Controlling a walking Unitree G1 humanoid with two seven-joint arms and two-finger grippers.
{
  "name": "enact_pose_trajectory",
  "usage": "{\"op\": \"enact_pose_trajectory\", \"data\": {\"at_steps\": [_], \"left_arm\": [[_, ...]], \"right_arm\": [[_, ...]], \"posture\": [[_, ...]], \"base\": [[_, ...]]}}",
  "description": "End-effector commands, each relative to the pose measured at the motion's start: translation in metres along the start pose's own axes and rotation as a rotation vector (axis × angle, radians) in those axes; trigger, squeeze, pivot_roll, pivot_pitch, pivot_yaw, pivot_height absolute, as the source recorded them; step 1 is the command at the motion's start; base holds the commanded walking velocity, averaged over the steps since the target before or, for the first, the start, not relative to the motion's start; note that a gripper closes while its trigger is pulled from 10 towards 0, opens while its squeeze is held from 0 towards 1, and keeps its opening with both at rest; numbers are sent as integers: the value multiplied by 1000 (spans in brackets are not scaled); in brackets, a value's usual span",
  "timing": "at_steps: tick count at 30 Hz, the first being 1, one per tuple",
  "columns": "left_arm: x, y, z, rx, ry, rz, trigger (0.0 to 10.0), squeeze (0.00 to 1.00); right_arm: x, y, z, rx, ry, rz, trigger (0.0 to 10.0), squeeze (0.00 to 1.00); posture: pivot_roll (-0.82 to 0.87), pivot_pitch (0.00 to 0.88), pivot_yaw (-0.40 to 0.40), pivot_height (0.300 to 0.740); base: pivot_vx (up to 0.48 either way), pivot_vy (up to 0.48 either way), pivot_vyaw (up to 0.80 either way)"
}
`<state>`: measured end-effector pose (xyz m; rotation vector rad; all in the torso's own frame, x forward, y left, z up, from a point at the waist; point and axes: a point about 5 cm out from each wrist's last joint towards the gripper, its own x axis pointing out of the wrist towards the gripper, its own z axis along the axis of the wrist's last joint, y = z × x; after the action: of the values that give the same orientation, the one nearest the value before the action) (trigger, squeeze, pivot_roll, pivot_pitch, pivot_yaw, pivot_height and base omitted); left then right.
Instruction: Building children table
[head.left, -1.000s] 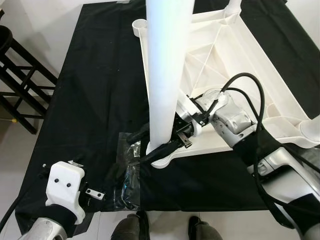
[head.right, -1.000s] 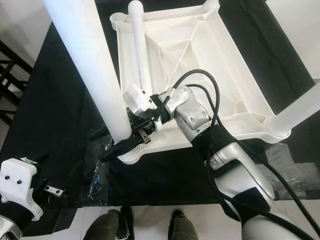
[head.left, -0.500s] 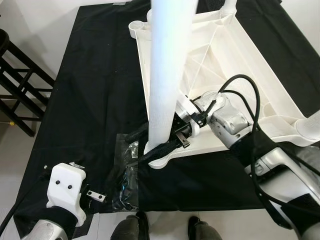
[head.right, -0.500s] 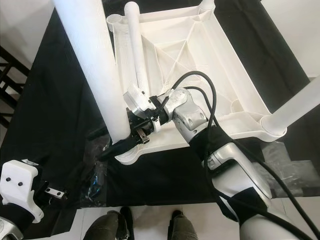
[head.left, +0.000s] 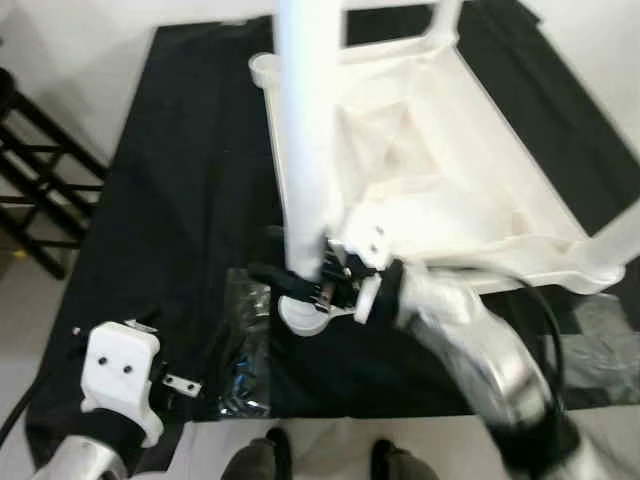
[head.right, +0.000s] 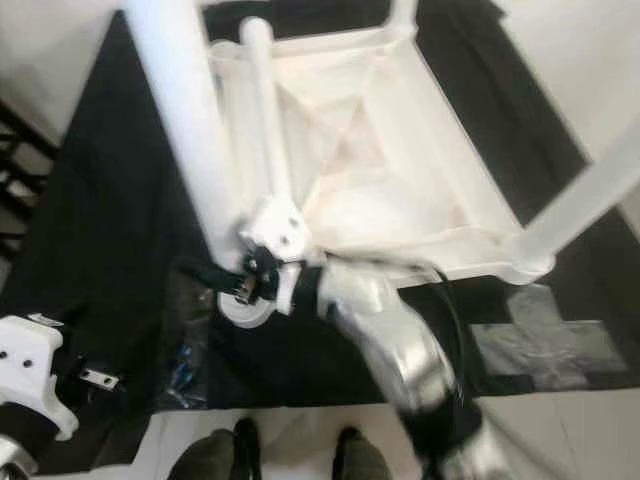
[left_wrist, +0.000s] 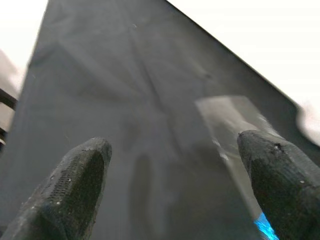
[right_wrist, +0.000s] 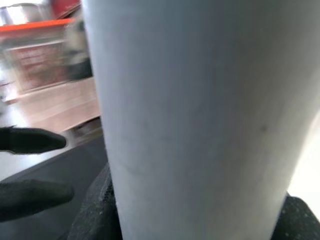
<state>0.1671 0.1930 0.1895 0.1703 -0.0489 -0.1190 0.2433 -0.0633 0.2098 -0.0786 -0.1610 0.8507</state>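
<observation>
Currently, the white table leg (head.left: 301, 150) is being pinched near its base by the right end effector (head.left: 300, 290), its black fingers (right_wrist: 100, 210) being pressed against both sides of the tube, as the right wrist view is showing. Just below the right end effector, the leg's foot is being held just above the round corner socket (head.left: 296, 313) of the upturned white table top (head.left: 430, 180), which is lying on the black cloth (head.left: 190, 190) covering the work table. Beyond the right end effector, 2 more legs (head.right: 262, 110) (head.right: 585, 195) are standing upright from other corners of the table top. The left end effector (left_wrist: 170, 195) is being held spread wide and empty above the cloth, well apart from the leg. Between the 2 end effectors, a clear plastic bag (head.left: 245, 350) is lying on the cloth. Beside the left arm's white wrist housing (head.left: 120, 375), a black wooden rack (head.left: 40, 210) is standing off the cloth's edge.
</observation>
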Motion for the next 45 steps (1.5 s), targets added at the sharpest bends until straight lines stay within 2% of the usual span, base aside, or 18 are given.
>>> {"op": "enact_pose_trajectory", "data": {"at_steps": [1,3,5,8,10,13,14,19,20,21,22,23,24,27,31,35,39,45], "left_arm": [[4,3,0,8,-2,-16,10000,0],[4,3,0,8,-2,-16,10000,0],[18,8,9,29,-54,-46,10000,0],[24,11,15,43,-81,-57,10000,0],[39,22,35,67,-164,-100,10000,0],[44,26,44,74,-194,-117,10000,0],[56,31,66,64,-271,-184,10000,0],[63,30,82,47,-321,-268,10000,0],[67,26,92,24,-345,-364,10000,0],[70,22,101,-8,-352,-481,10000,749],[70,22,101,-8,-352,-481,10000,749],[72,19,108,-27,-355,-577,10000,1000],[72,19,108,-27,-355,-577,10000,1000],[83,16,117,14,-299,-737,10000,1000],[86,15,119,27,-280,-769,10000,1000],[95,5,137,-39,-297,-944,10000,1000],[89,-2,143,-83,-293,-1137,10000,1000],[85,5,134,-52,-231,-1208,10000,1000]], "right_arm": [[-15,-6,-56,51,324,-136,10000,0],[-15,-6,-56,51,324,-136,10000,0],[-4,-8,-58,-31,304,-145,10000,0],[0,-9,-60,-48,304,-146,10000,0],[5,-6,-59,-53,319,-183,10000,0],[6,-5,-57,-58,323,-203,10000,0],[9,-1,-53,-91,322,-231,10000,0],[11,1,-54,-95,322,-237,10000,0],[13,2,-55,-93,321,-238,10000,0],[16,2,-56,-95,317,-236,10000,0],[16,2,-56,-95,317,-236,10000,0],[18,2,-57,-96,313,-236,10000,0],[18,2,-57,-96,313,-236,10000,0],[25,2,-56,-105,295,-230,10000,0],[27,3,-56,-108,293,-230,10000,0],[32,4,-55,-109,284,-237,10000,0],[33,0,-54,-97,277,-263,10000,0],[34,-5,-54,-98,271,-284,10000,0]], "posture": [[81,312,57,740],[81,312,57,740],[75,273,64,740],[74,268,62,740],[71,239,63,740],[71,239,63,740],[70,216,64,740],[70,202,64,740],[70,192,65,740],[69,184,66,740],[69,184,66,740],[72,174,67,740],[72,174,67,740],[77,161,73,740],[78,158,74,740],[71,146,88,740],[63,142,95,740],[57,138,101,740]], "base": [[0,0,0],[0,0,0],[0,0,0],[0,0,0],[0,0,0],[0,0,0],[0,0,0],[0,0,0],[0,0,0],[0,0,0],[0,0,0],[0,0,0],[0,0,0],[0,0,0],[0,0,0],[0,0,0],[0,0,0],[0,0,0]]}}
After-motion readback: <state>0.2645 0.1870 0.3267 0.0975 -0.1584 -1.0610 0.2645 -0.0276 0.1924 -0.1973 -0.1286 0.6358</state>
